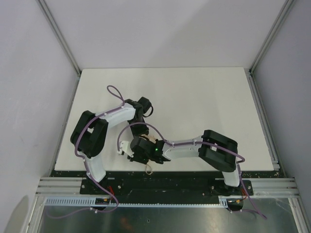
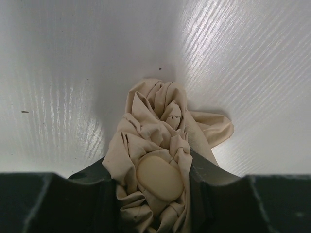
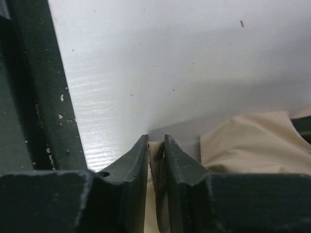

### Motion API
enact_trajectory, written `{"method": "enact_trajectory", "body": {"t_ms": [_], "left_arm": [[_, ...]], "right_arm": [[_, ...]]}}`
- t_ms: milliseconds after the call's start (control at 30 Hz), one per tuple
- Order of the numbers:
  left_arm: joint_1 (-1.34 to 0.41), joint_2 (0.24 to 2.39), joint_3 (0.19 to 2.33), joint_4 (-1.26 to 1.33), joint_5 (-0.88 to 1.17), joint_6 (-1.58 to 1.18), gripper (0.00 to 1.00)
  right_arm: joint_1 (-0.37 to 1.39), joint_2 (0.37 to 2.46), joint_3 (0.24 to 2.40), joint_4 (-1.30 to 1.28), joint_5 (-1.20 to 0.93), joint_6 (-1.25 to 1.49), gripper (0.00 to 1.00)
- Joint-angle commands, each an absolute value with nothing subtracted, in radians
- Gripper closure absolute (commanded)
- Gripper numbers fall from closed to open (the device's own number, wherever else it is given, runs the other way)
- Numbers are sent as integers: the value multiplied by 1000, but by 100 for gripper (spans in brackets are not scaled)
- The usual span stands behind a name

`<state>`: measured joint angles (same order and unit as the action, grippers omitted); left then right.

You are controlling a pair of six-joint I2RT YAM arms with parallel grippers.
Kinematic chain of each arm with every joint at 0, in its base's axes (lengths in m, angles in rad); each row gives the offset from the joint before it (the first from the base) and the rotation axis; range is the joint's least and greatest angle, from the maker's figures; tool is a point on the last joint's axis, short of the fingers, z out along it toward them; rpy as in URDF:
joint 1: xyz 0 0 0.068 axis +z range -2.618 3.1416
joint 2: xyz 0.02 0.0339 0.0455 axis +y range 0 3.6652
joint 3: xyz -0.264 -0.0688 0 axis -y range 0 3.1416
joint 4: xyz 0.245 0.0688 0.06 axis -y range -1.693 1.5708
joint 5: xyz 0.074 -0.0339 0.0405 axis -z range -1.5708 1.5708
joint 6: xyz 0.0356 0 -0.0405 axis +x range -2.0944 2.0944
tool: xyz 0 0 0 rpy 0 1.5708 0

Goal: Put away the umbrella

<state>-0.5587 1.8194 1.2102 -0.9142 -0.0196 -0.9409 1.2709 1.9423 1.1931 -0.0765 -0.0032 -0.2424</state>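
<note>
The umbrella (image 2: pixel 155 111) is a crumpled tan-beige bundle lying on the white table. My left gripper (image 2: pixel 155 170) is shut on the bundle, with a smooth oval tan cap (image 2: pixel 159 177) showing between the jaws. My right gripper (image 3: pixel 156 143) is shut on a thin strip of the umbrella's tan fabric (image 3: pixel 155 151), and more fabric (image 3: pixel 248 141) lies to its right. In the top view both grippers, left (image 1: pixel 138 130) and right (image 1: pixel 135 149), meet near the table's front edge and hide most of the umbrella. Only a tan patch (image 1: pixel 154 141) and the loop strap (image 1: pixel 148 169) show.
The white table (image 1: pixel 194 97) is walled by grey panels on three sides. The black rail (image 1: pixel 160 174) along the front edge lies right beside the grippers and shows as a dark strip (image 3: pixel 34 97) in the right wrist view.
</note>
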Motion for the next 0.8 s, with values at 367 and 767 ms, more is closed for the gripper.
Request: {"method": "enact_trajectory", "body": {"t_ms": [367,767], "left_arm": [[-532,1836,1248,-990,-17,-886,100],[-520,1823,1259,-984,-8,-857,100]], "right_arm": [[1159,1866,1164,25,-317,41,44],[1052,1736,1164,218,-517,209,34]]}}
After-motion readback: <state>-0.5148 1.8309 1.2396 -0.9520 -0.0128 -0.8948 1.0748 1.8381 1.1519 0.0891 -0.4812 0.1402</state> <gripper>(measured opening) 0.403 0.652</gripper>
